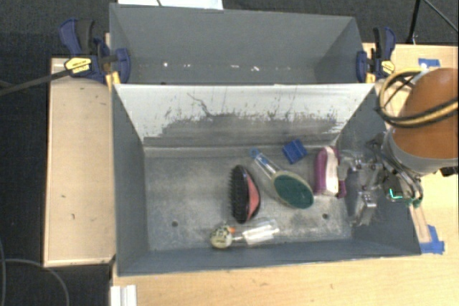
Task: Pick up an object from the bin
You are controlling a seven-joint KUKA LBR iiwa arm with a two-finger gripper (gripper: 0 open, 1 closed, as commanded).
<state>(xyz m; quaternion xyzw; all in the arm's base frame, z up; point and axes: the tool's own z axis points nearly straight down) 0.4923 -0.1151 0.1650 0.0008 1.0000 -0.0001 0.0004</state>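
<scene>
The gripper [358, 191] is down inside the bin [179, 175] at its right end, close against the sloping right wall; the arm's orange cover [434, 118] with its looped cables sits above it, outside the rim; whether the tool is spread or pressed together I cannot tell from the camera view, since its metal parts merge into one dark cluster. Just to its left, touching or very nearly so, lies a purple and white object [326, 170], oblong, set lengthwise toward the back wall; this is the thing nearest the tool. Left of that lies a green-headed brush [294, 190], its clear handle running up and to the left; a small blue piece [294, 150] sits near the foot of the back wall, just above the green head; farther left a black hairbrush [244, 194] with a red back lies upright in the view, beside the green one; toward the front wall a clear tube [242, 233] with a yellowish knob at its left end lies crosswise, apart from the others.
</scene>
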